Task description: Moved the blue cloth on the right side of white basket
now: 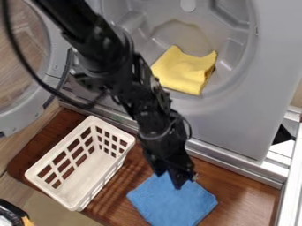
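Cloth, blue, beneath pincer; contact unclear; basket beside.

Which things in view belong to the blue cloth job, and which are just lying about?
Part of the job:
- blue cloth, right of the basket
- white basket, the reference point
- claw, at the blue cloth

Just lying about:
- yellow cloth, in the gray recess
- dark object, lower-left corner, unidentifiable

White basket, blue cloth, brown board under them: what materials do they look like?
White basket: likely molded plastic, low sheen; thin walls with regular cutouts.
Blue cloth: soft matte textile, maybe microfiber, going by the fuzzy surface.
Brown board: wood or wood-look laminate, slight gloss; streaky grain shows.
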### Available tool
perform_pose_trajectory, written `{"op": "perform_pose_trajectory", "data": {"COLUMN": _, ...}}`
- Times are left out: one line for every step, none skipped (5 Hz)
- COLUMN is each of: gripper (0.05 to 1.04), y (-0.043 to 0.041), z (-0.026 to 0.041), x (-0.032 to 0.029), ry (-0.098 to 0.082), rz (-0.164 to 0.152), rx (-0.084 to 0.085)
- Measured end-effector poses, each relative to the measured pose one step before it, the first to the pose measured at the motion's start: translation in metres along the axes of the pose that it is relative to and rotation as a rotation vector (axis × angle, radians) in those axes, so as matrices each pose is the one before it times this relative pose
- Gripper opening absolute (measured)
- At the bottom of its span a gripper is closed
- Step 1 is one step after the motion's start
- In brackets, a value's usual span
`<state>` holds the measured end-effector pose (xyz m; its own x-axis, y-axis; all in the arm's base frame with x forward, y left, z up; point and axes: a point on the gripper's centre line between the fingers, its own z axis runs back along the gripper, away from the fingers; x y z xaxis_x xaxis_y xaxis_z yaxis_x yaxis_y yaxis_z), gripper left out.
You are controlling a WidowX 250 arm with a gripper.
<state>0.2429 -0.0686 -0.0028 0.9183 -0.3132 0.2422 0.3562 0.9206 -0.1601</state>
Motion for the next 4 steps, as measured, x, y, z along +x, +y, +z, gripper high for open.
{"op": "perform_pose_trajectory", "data": {"gripper": 1.002, "y": 0.00007, "z": 0.02015, "x": 0.00512, "ry": -0.0289, "rz": -0.0199, "rx": 0.0013}}
{"op": "perform_pose_trajectory", "data": {"gripper": 1.003, "y": -0.00237, "z": 0.02002, "x": 0.0045, "ry": -0.0109, "rz": -0.0243, "rx": 0.0055}}
{"op": "perform_pose_trajectory", "data": {"gripper": 0.999, "y": 0.00077, "z": 0.02822, "x": 0.00448, "ry": -0.0315, "rz": -0.0236, "rx": 0.004}}
{"op": "perform_pose_trajectory", "data": {"gripper": 0.999, "y": -0.00009, "z": 0.01317, "x": 0.00419, "ry": 0.0233, "rz": -0.0443, "rx": -0.0176}}
